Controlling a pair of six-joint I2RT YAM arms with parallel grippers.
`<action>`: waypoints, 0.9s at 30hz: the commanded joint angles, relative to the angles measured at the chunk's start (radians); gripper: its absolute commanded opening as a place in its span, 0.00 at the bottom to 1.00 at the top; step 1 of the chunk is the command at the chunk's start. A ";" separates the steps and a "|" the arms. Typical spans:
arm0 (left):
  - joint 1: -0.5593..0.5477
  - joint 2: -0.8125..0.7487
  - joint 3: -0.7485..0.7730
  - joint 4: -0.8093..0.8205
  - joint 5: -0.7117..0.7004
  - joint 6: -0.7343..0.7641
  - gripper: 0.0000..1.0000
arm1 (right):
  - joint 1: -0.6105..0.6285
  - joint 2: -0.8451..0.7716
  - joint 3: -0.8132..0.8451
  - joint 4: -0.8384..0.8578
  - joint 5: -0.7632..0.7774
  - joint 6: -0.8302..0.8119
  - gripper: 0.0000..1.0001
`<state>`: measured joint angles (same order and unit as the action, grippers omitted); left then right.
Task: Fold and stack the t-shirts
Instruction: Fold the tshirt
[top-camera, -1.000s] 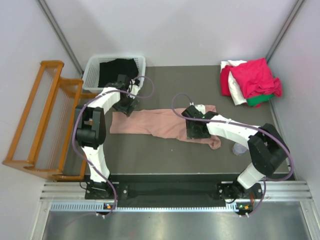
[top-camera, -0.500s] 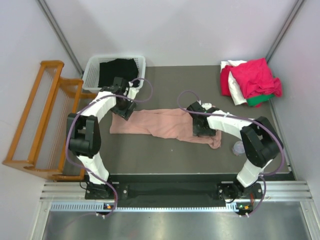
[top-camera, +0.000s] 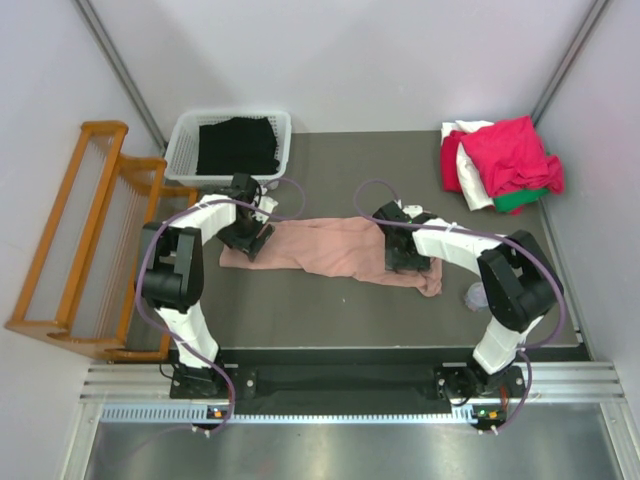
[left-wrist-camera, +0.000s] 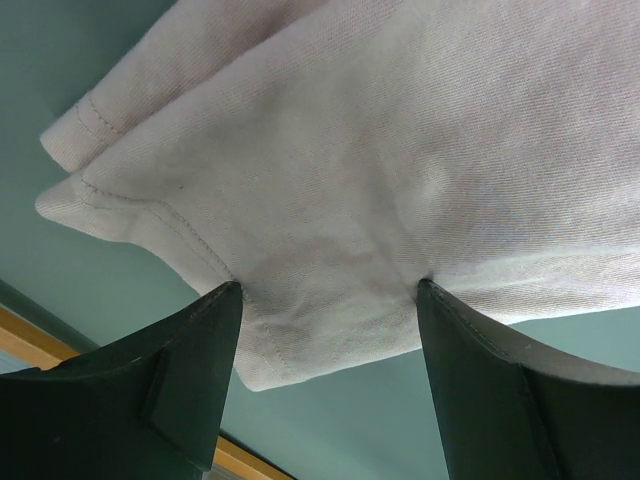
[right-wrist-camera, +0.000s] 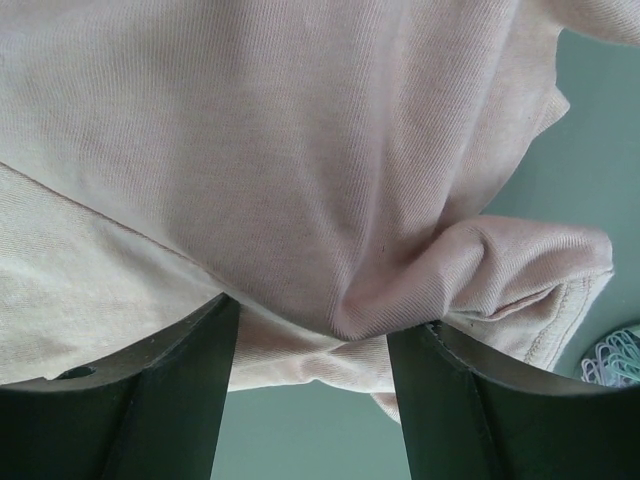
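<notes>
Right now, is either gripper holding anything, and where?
Nothing gripped. The left gripper and right gripper stand open, pressed onto the pink shirt: left at its hemmed end, right by its bunched end.

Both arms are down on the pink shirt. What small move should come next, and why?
Probably close both grippers. The left gripper and right gripper each stand open with cloth of the pink t-shirt bunched between the fingers, one near each end of the long strip. Pinching seems needed before any lift or fold.
</notes>
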<state>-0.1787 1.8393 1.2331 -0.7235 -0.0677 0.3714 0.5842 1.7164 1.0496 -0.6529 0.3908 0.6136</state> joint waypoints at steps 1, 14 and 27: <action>0.002 0.035 -0.011 0.071 -0.034 0.020 0.75 | -0.030 0.051 0.038 0.016 0.006 0.017 0.61; -0.077 -0.067 -0.046 -0.040 -0.084 0.075 0.73 | -0.073 0.118 0.187 -0.037 0.031 -0.009 0.62; -0.268 -0.150 -0.165 -0.200 -0.069 0.086 0.73 | -0.112 0.190 0.243 -0.027 0.023 -0.038 0.62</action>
<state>-0.4221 1.7298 1.0851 -0.8513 -0.1463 0.4492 0.5098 1.8622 1.2465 -0.7361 0.3874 0.5846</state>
